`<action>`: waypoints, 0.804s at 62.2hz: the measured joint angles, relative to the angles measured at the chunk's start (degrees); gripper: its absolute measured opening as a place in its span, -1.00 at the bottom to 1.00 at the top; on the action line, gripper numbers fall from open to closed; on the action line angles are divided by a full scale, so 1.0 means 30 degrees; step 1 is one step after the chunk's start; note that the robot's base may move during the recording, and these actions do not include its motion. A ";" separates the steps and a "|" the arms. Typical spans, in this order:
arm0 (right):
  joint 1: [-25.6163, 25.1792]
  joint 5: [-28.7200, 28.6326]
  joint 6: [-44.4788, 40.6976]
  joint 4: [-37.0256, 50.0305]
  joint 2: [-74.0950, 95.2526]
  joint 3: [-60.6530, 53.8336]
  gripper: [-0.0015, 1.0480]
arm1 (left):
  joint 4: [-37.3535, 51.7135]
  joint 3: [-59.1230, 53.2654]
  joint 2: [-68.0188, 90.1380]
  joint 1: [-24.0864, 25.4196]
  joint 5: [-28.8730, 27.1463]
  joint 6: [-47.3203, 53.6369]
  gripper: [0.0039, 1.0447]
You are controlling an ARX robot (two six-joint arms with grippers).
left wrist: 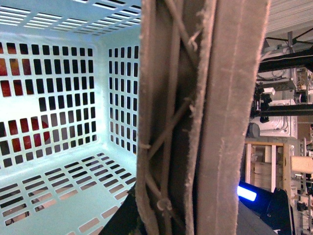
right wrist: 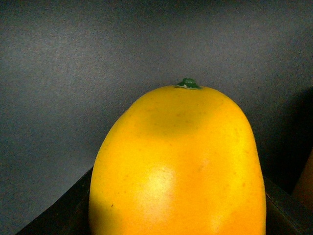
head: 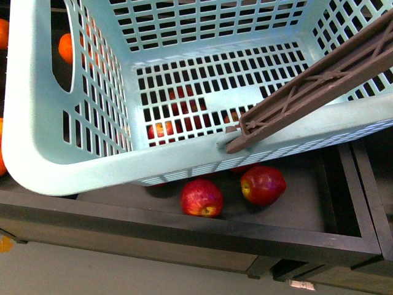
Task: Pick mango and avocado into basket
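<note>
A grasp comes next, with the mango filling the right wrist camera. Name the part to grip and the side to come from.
Grip the mango across its broad middle; toward the green stem nub it narrows and could slip. Probably bring the right end effector in from the camera's side: a dark floor lies behind the fruit.

In the front view the basket (head: 37,123) is lit brightly and evenly from above, and only slight shadow is cast beneath it near the apples (head: 201,198). In the left wrist view its handle (left wrist: 195,122) is blurred, perhaps too close for focus. In the right wrist view the mango (right wrist: 176,166) is rendered sharp, with soft glare, against dim grain.
</note>
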 joint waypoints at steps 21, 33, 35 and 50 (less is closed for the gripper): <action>-0.0452 -0.2565 -0.0219 0.3847 -0.6200 -0.4546 0.25 | 0.0000 0.0000 0.0000 0.0000 0.0000 0.0000 -0.71; -0.0495 -0.5501 0.0066 0.4823 -1.3551 -0.8692 0.25 | 0.0000 0.0000 0.0000 0.0000 0.0000 0.0007 -0.71; -0.0452 -0.5843 0.0175 0.4779 -1.4367 -0.9085 0.25 | 0.0000 0.0000 0.0000 0.0000 0.0000 0.0000 -0.71; 0.0838 -0.7176 0.2295 0.4218 -2.1697 -1.1016 0.25 | 0.0000 0.0000 0.0000 0.0000 -0.0022 0.0007 -0.71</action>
